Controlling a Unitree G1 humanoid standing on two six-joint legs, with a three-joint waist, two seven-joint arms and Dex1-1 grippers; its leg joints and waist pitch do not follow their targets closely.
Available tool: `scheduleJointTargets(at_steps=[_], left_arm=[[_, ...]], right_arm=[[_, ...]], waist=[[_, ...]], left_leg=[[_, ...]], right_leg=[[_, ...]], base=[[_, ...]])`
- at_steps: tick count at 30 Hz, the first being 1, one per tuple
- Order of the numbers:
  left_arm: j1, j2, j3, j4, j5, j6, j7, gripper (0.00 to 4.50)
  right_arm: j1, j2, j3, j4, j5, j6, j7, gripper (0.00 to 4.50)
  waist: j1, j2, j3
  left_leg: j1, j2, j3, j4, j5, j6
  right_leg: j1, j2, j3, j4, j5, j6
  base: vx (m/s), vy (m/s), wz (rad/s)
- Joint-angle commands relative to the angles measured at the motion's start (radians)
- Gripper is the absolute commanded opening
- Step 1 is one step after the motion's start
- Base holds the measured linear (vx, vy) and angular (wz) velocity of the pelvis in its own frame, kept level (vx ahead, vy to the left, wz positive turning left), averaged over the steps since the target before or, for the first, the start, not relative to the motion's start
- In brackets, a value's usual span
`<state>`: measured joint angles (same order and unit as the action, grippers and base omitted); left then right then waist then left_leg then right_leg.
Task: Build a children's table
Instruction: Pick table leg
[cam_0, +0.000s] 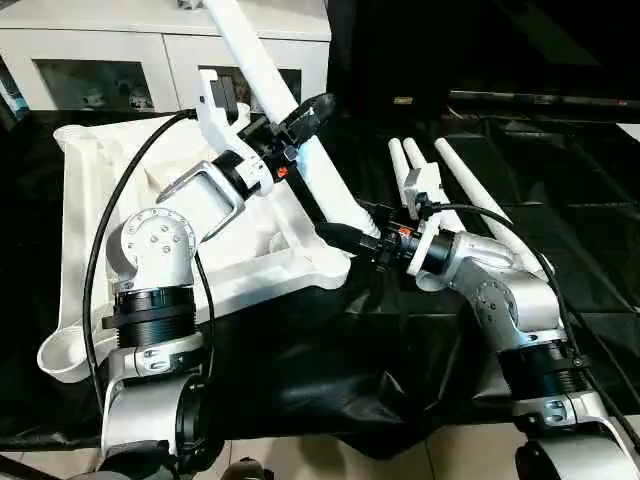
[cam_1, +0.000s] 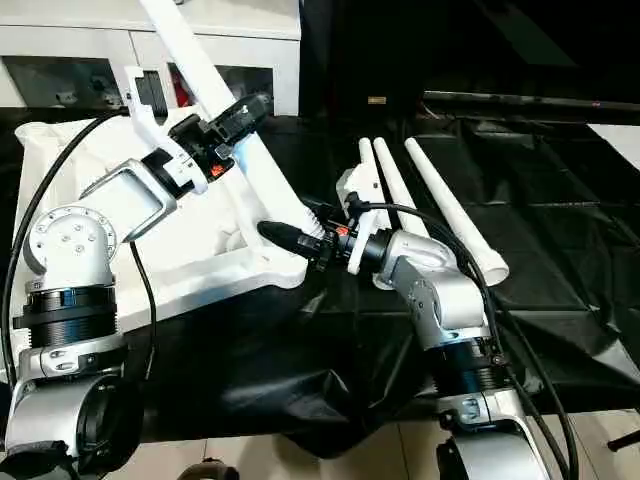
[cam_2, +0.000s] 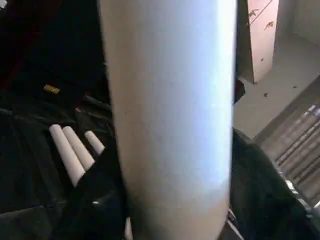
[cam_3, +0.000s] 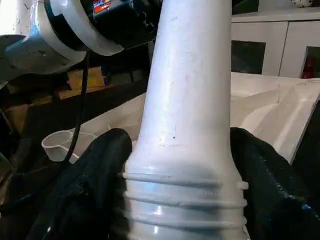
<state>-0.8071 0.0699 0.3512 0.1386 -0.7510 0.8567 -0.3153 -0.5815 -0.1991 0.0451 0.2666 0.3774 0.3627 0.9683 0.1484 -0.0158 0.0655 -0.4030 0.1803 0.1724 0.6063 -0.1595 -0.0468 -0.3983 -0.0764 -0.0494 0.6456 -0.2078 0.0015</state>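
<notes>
Both hands clamp one leg (cam_0: 262, 62) slanting toward the frame's upper left – left hand (cam_0: 295, 125) mid-shaft, right hand (cam_0: 352, 240) at its ribbed base. Probably this steers the base into a corner socket of the tabletop (cam_0: 90, 190) – three spare legs (cam_0: 470, 185) lie at centre right

1 tabletop (cam_0: 100, 190), 4 legs: 1 held (cam_0: 262, 75), 3 lying (cam_1: 440, 195), 2 grippers (cam_0: 300, 125) (cam_0: 345, 238).
</notes>
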Motion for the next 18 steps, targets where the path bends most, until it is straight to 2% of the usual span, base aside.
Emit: scheduleJointTargets(at_steps=[1,4,5,7,10,12,16,18], left_arm=[[-0.028,0.006,-0.011,-0.002,0.001,-0.005,0.012,2.55],[-0.031,0.007,-0.008,-0.015,-0.003,-0.005,0.027,2.29],[-0.032,0.007,-0.008,-0.016,-0.003,-0.004,0.029,2.21],[-0.033,0.004,-0.005,-0.019,-0.009,0.0,0.033,2.03],[-0.035,0.006,-0.004,-0.027,-0.019,0.007,0.036,1.94],[-0.039,0.007,0.0,-0.028,-0.023,0.009,0.043,1.91],[-0.044,0.016,-0.002,-0.028,-0.022,0.013,0.051,1.89],[-0.047,0.037,-0.026,-0.03,-0.007,0.014,0.039,1.89]], right_arm=[[-0.02,-0.013,-0.004,-0.021,-0.009,0.004,-0.006,2.77],[-0.017,-0.018,-0.003,-0.032,-0.009,-0.001,-0.011,2.77],[-0.017,-0.018,-0.003,-0.033,-0.011,-0.004,-0.013,2.77],[-0.016,-0.02,-0.001,-0.031,-0.013,-0.011,-0.018,2.77],[-0.017,-0.019,-0.002,-0.03,-0.013,-0.013,-0.028,2.77],[-0.018,-0.016,-0.01,-0.032,0.0,0.004,-0.033,3.33],[-0.02,-0.018,-0.021,-0.037,0.026,0.03,-0.028,3.59],[-0.019,-0.03,-0.033,-0.067,0.065,0.066,-0.006,3.94]], waist=[[0.0,0.012,-0.081],[0.0,0.014,-0.081],[0.0,0.01,-0.08],[0.002,0.011,-0.08],[0.001,0.012,-0.079],[0.001,0.012,-0.079],[0.001,0.012,-0.079],[0.001,0.01,-0.079]], left_leg=[[0.03,0.042,-0.02,-0.073,-0.216,-0.02],[0.029,0.043,-0.02,-0.073,-0.211,-0.022],[0.03,0.042,-0.019,-0.073,-0.21,-0.02],[0.029,0.042,-0.019,-0.073,-0.205,-0.019],[0.028,0.041,-0.019,-0.073,-0.21,-0.021],[0.028,0.042,-0.019,-0.074,-0.212,-0.023],[0.028,0.042,-0.02,-0.075,-0.215,-0.023],[0.029,0.041,-0.02,-0.075,-0.214,-0.02]], right_leg=[[0.05,-0.064,0.037,-0.077,-0.05,-0.216],[0.05,-0.064,0.037,-0.075,-0.034,-0.22],[0.05,-0.064,0.037,-0.076,-0.033,-0.219],[0.05,-0.065,0.037,-0.076,-0.039,-0.219],[0.05,-0.065,0.037,-0.077,-0.051,-0.217],[0.05,-0.065,0.037,-0.078,-0.053,-0.216],[0.05,-0.065,0.037,-0.078,-0.055,-0.214],[0.05,-0.064,0.037,-0.079,-0.062,-0.208]], base=[[0.0,0.0,0.0],[0.0,0.0,0.0],[0.0,0.0,0.0],[0.0,0.0,0.0],[0.0,0.0,0.0],[0.0,0.0,0.0],[0.0,0.0,0.0],[0.0,0.0,0.0]])
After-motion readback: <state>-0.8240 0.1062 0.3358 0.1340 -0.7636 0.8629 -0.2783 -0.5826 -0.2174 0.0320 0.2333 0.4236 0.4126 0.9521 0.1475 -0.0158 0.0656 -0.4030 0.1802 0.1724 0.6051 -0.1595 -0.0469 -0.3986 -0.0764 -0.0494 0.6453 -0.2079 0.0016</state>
